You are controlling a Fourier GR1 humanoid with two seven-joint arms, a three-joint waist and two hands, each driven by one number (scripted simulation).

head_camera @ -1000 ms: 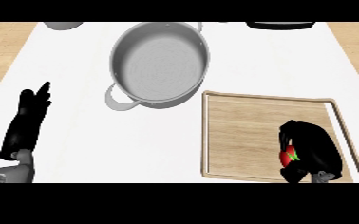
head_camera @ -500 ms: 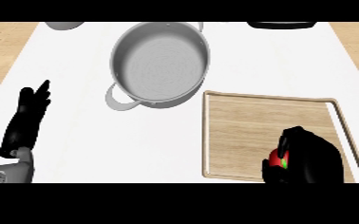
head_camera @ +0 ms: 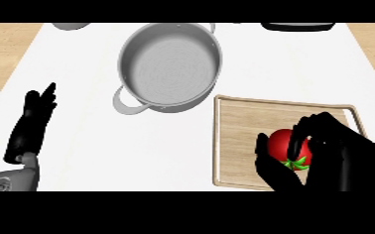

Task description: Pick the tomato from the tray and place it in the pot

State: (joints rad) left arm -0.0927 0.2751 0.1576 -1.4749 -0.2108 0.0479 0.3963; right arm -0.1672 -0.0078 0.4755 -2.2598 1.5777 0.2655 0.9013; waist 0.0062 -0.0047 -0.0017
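Near the tray's (head_camera: 242, 129) lower right corner, the right hand (head_camera: 330, 153) curls its fingers and thumb around the tomato (head_camera: 282, 146), so the wise move seems to be lifting straight up before swinging toward the pot (head_camera: 170, 67), which stands off the tray's upper left corner. The tomato is round, glossy red, with a green stem (partly hidden by fingers). The left hand (head_camera: 33, 124) rests open by the counter's left edge.

Bare counter (head_camera: 242, 79) separates tray (head_camera: 242, 129) from open pot (head_camera: 168, 64)
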